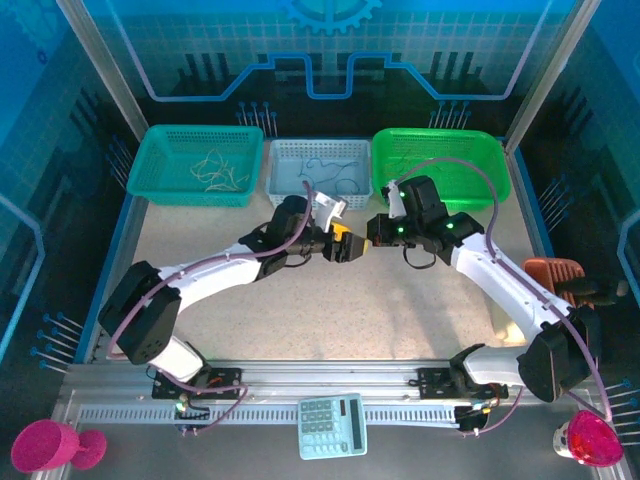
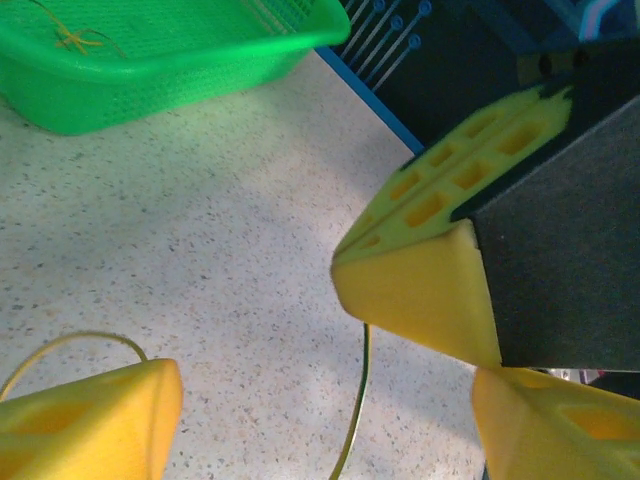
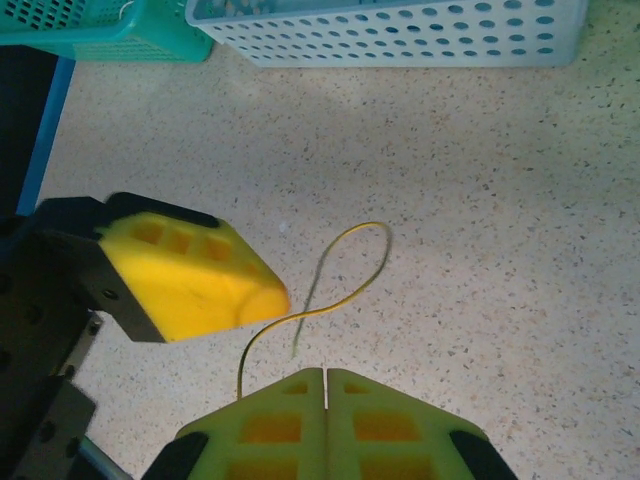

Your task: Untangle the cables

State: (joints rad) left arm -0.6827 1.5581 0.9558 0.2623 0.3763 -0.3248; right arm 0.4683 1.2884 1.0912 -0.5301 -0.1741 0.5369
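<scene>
Yellow cable loops over the table, one end pinched in the closed right gripper; the left gripper has its fingers apart either side of it. Teal basket holds cream wires, white basket dark wires, green basket an orange wire

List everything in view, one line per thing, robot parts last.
baskets: three; teal, white, green; in a row along the table's far edge
wires: several; cream in the teal basket, dark in the white one, orange-yellow in the green one
loose wire: one; yellow; curled above the table between the grippers
calculator: one; pale blue; near rail
cups: two; pink; near corners
orange-brown thing: one; table's right edge; cannot tell what
table: one; pale, speckled
arms: two; white and black; left, right
left gripper: yellow fingers; open
right gripper: yellow fingers; shut on the loose wire
</scene>
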